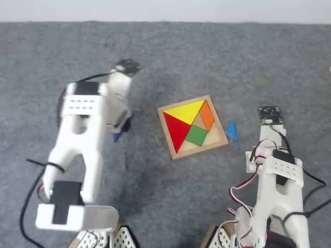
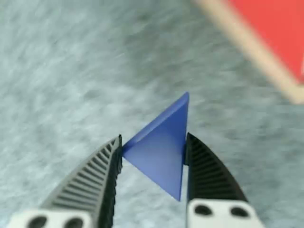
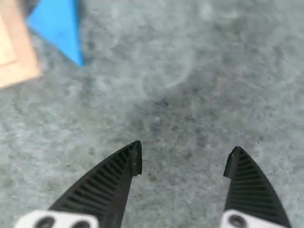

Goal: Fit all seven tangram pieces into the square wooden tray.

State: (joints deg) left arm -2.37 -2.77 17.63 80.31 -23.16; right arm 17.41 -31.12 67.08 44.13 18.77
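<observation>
Left of tray, left claw grips blue triangle, seemingly aloft.

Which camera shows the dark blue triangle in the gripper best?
The left wrist view: the dark blue triangle sits close up, pinched in the left gripper. The high view shows a dark sliver of it under that arm. The right wrist view faces a lighter blue piece beside the tray instead.

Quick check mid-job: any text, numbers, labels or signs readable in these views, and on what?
No readable text. The wooden tray and the dark blue triangle in the left claw are plain; any marks on the right arm's circuit board are too small to read.
</observation>
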